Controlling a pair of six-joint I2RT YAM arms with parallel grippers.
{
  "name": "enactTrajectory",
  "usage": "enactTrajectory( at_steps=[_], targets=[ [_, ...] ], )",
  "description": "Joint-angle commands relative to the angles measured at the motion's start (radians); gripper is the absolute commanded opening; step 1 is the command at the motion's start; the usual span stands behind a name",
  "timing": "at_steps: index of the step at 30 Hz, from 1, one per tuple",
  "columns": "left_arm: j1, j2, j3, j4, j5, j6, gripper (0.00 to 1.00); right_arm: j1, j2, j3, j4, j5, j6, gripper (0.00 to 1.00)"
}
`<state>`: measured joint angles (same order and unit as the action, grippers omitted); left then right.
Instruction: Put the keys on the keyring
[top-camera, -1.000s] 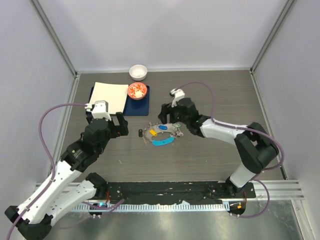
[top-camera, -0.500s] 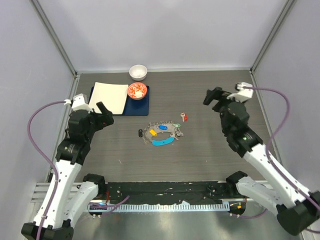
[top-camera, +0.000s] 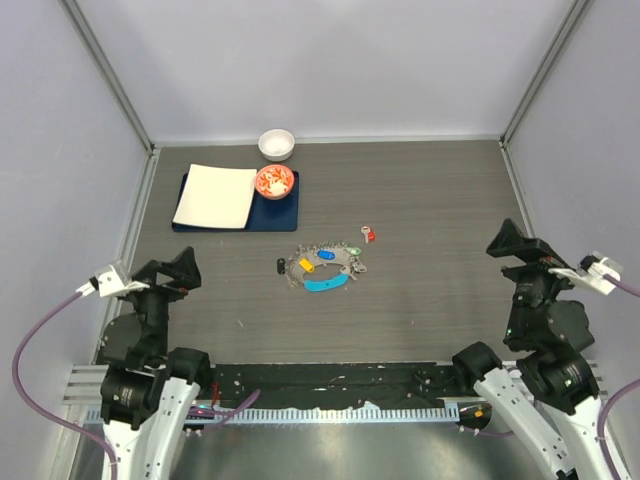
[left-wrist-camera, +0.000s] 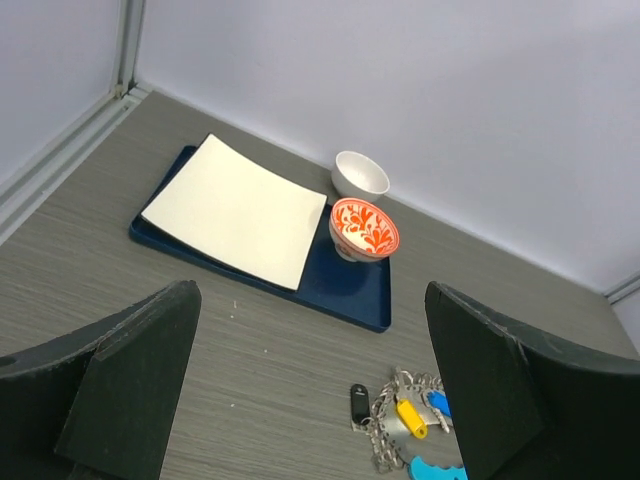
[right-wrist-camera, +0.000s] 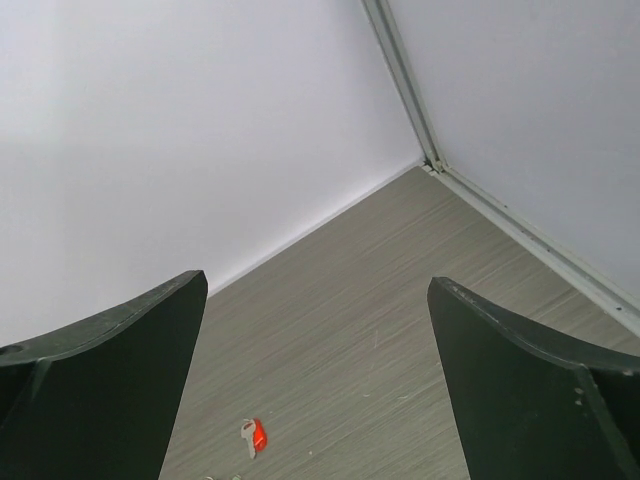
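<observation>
The keyring lies mid-table as a bunch of silver keys with a yellow tag and a curved light-blue strip; it also shows in the left wrist view. A dark-capped key lies against the bunch's left edge; I cannot tell whether it is attached. The red-capped key lies loose just right of the bunch. My left gripper is open and empty, raised at the near left. My right gripper is open and empty, raised at the near right.
A navy tray at the back left holds a white square plate and a red patterned bowl. A white bowl stands behind it by the back wall. Walls enclose the table on three sides.
Both arms have drawn back from the keyring to the near corners and risen. The right gripper left the bunch; the red key now lies uncovered to its right.
</observation>
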<state>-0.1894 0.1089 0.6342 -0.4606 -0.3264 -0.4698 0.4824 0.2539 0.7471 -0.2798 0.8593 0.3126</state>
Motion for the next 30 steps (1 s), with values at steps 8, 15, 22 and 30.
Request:
enactTrajectory(
  at_steps=[8, 15, 22, 30],
  targets=[
    [0.004, -0.121, -0.044, -0.010, 0.036, 0.013, 1.00, 0.002, -0.169, -0.055, -0.148, 0.011, -0.037, 1.00],
    [0.005, -0.136, -0.042, -0.029, 0.026, 0.043, 1.00, 0.002, -0.251, -0.083, -0.119, -0.011, -0.030, 1.00],
    [0.005, -0.150, -0.047, -0.024, 0.026, 0.046, 1.00, 0.002, -0.237, -0.083, -0.121, -0.059, -0.024, 1.00],
    [0.005, -0.135, -0.044, -0.027, 0.032, 0.051, 1.00, 0.002, -0.237, -0.084, -0.119, -0.065, -0.024, 1.00]
  ],
)
